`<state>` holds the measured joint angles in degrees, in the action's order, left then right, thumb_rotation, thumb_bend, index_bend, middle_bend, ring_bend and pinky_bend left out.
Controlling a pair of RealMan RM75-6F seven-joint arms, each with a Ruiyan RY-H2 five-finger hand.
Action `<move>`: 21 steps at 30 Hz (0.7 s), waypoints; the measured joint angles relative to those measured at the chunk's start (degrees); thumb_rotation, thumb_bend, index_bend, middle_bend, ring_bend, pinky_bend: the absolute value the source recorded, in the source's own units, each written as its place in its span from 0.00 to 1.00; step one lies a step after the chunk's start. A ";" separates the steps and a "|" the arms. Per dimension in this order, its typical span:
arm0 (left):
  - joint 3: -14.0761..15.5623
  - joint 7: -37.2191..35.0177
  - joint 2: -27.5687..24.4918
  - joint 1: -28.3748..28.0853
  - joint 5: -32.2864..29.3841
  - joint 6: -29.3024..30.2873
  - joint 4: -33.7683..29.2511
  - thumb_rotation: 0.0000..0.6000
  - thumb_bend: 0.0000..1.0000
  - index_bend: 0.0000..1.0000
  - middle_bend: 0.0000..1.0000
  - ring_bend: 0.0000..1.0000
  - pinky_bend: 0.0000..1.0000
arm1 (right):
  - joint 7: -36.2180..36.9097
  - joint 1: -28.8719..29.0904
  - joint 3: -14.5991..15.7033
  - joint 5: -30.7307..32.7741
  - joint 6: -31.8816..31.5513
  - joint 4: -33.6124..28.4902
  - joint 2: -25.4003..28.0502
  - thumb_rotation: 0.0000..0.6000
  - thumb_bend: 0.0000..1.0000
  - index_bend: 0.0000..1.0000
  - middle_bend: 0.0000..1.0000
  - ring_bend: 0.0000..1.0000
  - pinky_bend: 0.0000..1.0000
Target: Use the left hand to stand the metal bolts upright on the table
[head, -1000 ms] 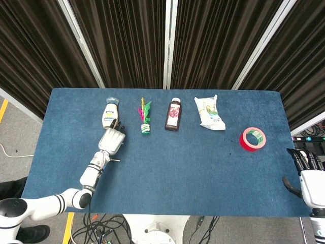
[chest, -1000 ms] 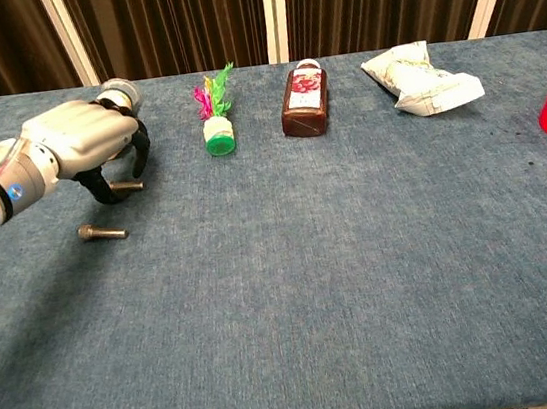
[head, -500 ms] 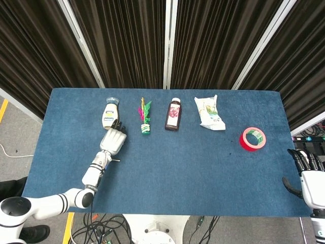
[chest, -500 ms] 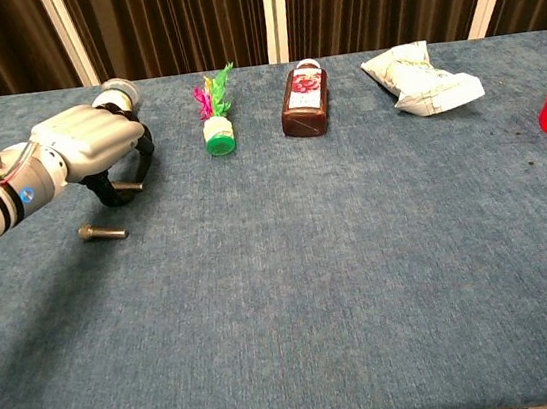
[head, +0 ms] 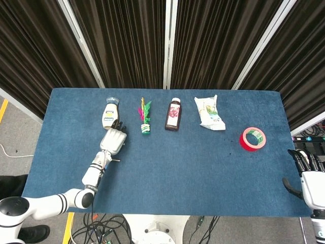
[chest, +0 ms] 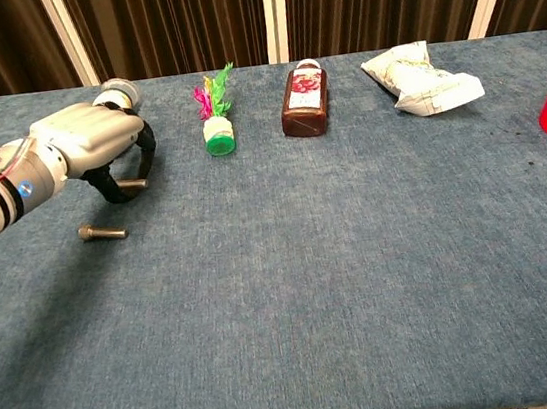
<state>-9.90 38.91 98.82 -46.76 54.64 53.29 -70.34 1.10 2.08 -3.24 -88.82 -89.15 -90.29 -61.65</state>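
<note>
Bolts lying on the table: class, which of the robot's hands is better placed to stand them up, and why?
Left. The left hand is arched over one bolt, another bolt beside it; the right hand is raised at the table's right edge.

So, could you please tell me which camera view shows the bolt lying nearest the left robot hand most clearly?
The chest view: the bolt lies on its side under the curled fingers of the left robot hand, its shaft plainly visible. In the head view that hand covers it almost entirely; only a bolt nearer the robot shows as a sliver.

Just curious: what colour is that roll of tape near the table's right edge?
The tape roll is red, clearest in the head view.
</note>
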 measured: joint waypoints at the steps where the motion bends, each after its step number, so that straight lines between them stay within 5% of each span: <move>1: -0.22 -1.34 -0.40 0.17 0.39 0.14 -0.69 1.00 0.37 0.55 0.20 0.06 0.05 | -0.02 -0.02 0.00 -0.01 -0.03 -0.02 0.01 1.00 0.19 0.11 0.17 0.05 0.11; 21: -3.84 -26.08 -0.80 1.91 5.12 -1.93 -2.26 1.00 0.37 0.52 0.19 0.06 0.05 | -0.18 -0.62 0.10 -0.01 -0.60 -0.26 0.12 1.00 0.19 0.11 0.17 0.05 0.11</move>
<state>-13.74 12.83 98.03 -44.85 59.76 51.36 -72.60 0.92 1.46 -3.14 -88.83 -89.75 -90.55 -61.53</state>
